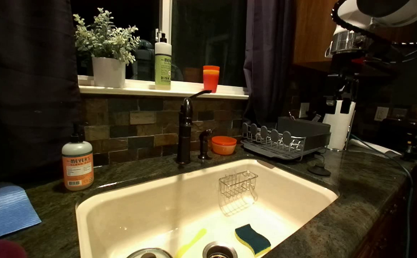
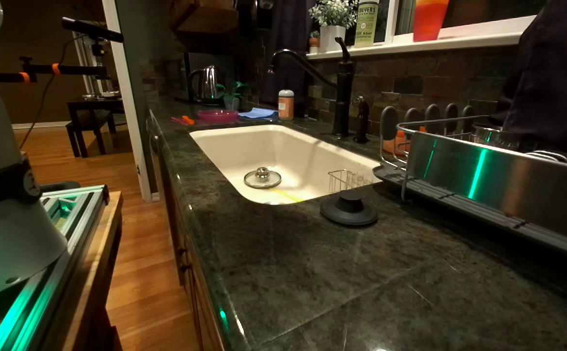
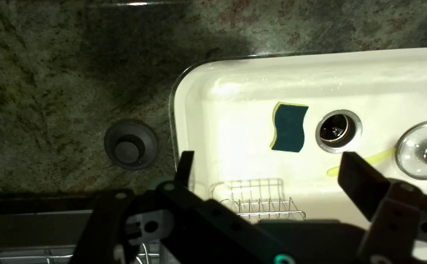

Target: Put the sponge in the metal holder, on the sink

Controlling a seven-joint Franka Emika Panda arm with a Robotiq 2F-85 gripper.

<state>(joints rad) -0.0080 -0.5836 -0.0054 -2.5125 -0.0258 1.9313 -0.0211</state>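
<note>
The hand (image 3: 267, 161) is parted wide and empty, held up clear of the sink (image 3: 237, 128), presumably readied for a pick. The sponge (image 3: 289, 128) lies flat inside the sink beside the drain (image 3: 339, 131), not yet stowed. The metal holder (image 3: 268, 212) sits against the sink's wall, likely so contents drip dry. Counted within: one sponge, one metal holder, one drain, one glass lid (image 3: 415, 150), one yellow utensil (image 1: 193, 242).

A home kitchen; under a window (image 1: 208, 39), a cream sink (image 1: 140, 206) in a stone counter (image 1: 359, 204) with a black faucet (image 1: 184, 134); a dish rack (image 2: 507, 180) and paper towels (image 1: 337, 130) nearby; dish soap (image 1: 163, 71) and a plant (image 1: 107, 46) on the sill (image 1: 140, 89), between curtains (image 1: 269, 53); a kettle (image 2: 209, 85) farther along the counter; a wooden cabinet (image 1: 312, 32); past a door frame (image 2: 128, 97), a table (image 2: 86, 102) and bench (image 2: 88, 126) on a wood floor (image 2: 142, 253).
</note>
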